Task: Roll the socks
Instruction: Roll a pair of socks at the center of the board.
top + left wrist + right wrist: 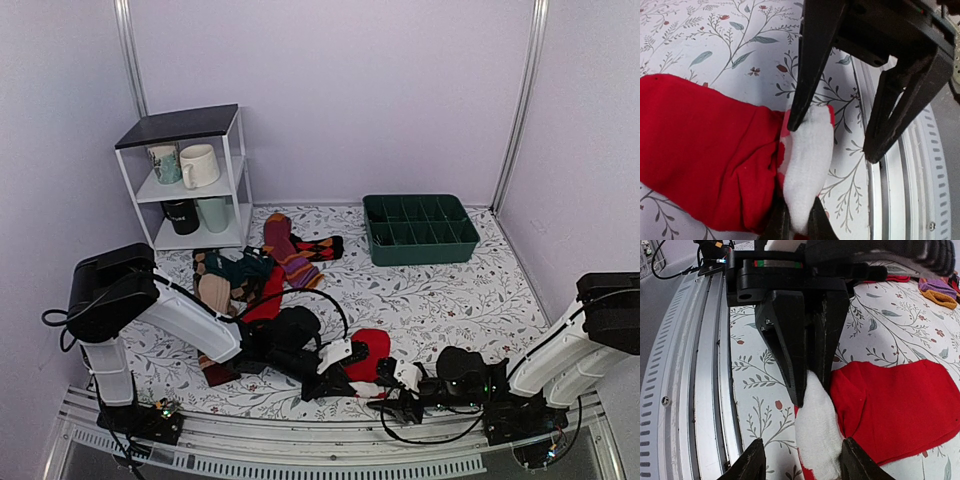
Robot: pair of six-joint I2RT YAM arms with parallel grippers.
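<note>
A red sock (372, 348) lies on the floral cloth near the front edge, its white cuff (807, 160) towards the rail. My left gripper (797, 210) is shut on the cuff's end; it also shows in the top view (348, 383). My right gripper (800, 462) is open, its fingers (756, 465) either side of the same cuff (820, 435), facing the left gripper (812, 382). In the left wrist view one right finger (800, 107) touches the cuff. The red body (900, 405) lies flat. I cannot tell whether one sock or two lie there.
A pile of other socks (240, 280) with some red fabric lies behind the left arm. A maroon striped sock (287, 252) lies further back. A green divided tray (420, 230) is at back right, a white shelf with mugs (190, 180) at back left. A metal rail (330, 450) runs along the front.
</note>
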